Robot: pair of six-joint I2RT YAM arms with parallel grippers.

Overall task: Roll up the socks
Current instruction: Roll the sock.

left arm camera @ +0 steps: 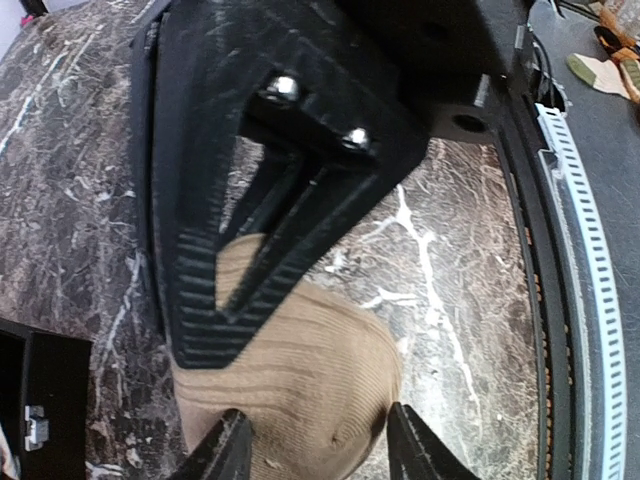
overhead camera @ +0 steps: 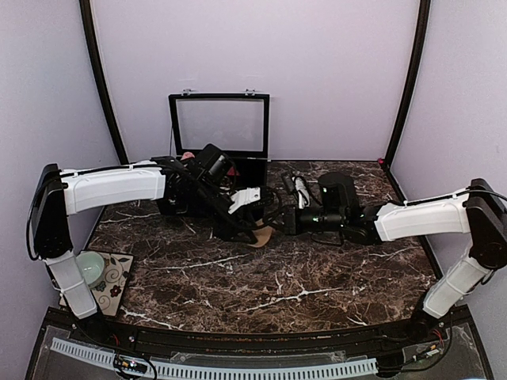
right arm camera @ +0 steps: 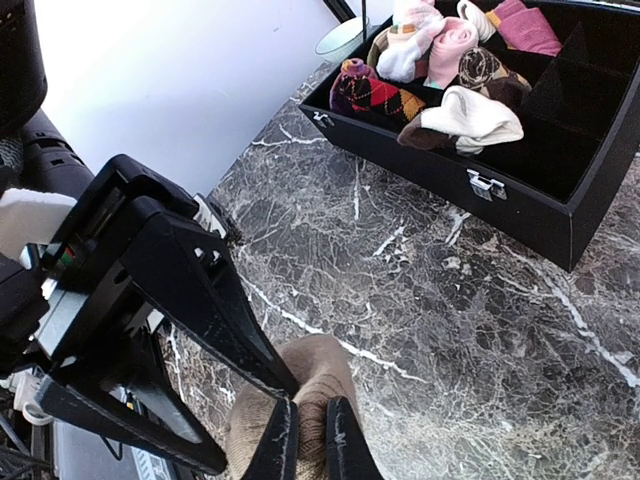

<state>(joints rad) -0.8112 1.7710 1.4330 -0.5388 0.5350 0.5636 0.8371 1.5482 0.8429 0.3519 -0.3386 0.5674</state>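
The right gripper (right arm camera: 310,440) is pinched tight on the tan sock (right arm camera: 318,365). Its two fingers nearly touch, with a fold of ribbed fabric caught between them at the bottom of the right wrist view. The left gripper (left arm camera: 320,452) meets it from the other side. Its fingers (left arm camera: 225,450) stand apart, one at each side of the sock's rounded end low in the left wrist view. I cannot tell whether they squeeze it or only flank it.

The sock is held bunched above the marble table (overhead camera: 301,277), in the middle of the overhead view, where the two tools come nose to nose. In the upper right of the right wrist view sits the black box (right arm camera: 420,160), well apart from the sock, with rolled sock bundles (right arm camera: 460,115) in its compartments.

Both arms reach inward, low and nearly level. The left arm (overhead camera: 111,188) comes from the left edge and the right arm (overhead camera: 416,220) from the right, forearms stretched toward the centre.
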